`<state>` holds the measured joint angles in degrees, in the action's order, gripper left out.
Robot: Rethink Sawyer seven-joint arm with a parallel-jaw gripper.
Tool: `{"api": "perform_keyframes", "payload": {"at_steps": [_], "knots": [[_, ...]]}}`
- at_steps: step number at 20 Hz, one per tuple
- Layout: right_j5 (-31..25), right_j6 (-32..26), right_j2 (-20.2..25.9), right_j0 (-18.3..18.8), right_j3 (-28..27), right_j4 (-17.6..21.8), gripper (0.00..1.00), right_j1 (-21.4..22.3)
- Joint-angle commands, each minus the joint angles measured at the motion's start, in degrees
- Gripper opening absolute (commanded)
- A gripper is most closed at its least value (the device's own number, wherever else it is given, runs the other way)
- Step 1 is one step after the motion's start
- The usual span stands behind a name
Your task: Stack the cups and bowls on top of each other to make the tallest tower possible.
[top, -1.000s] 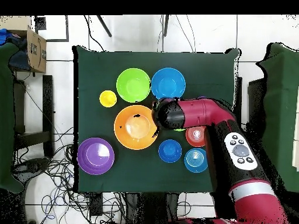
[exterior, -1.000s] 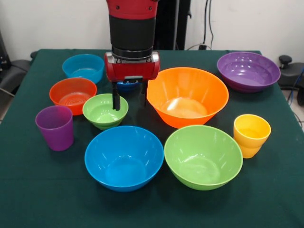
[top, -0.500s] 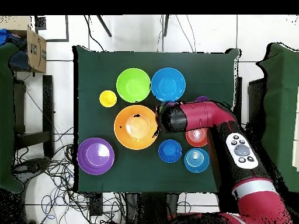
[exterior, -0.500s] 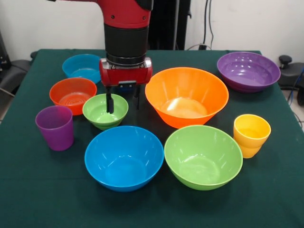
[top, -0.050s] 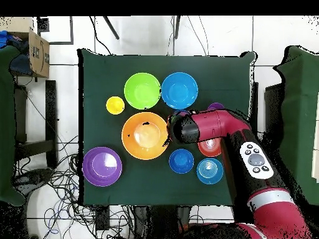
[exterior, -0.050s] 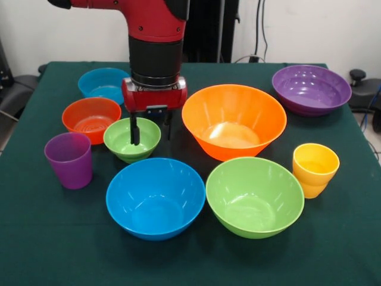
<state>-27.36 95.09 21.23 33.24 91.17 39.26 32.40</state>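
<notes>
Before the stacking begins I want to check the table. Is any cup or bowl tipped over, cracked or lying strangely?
Nothing stands out. All the bowls and both cups, purple cup and yellow cup, stand upright and apart on the table, none stacked yet. The gripper is open, with one finger above the small green bowl and one outside its rim.

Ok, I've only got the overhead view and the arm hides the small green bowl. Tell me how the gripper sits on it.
Observer: The gripper is open and hovers above the rim of the small green bowl, with one finger over the inside and one over the outside, toward the large orange bowl.
Operator: Now the purple cup.
Observer: The purple cup stands upright and empty, apart from that bowl.
Operator: Check the green bowl's contents.
Observer: Nothing is in it.
</notes>
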Motion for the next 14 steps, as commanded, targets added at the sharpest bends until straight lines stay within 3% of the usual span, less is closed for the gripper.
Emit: {"api": "perform_keyframes", "payload": {"at_steps": [1,6,14], "knots": [[1.13,-5.10,1.14,0.00,0.68,4.87,1.00,-3.29],[2.81,-3.36,0.56,-0.49,1.01,5.21,1.00,-5.30],[0.76,-3.88,0.90,-0.02,1.21,3.85,1.00,-6.24]]}}
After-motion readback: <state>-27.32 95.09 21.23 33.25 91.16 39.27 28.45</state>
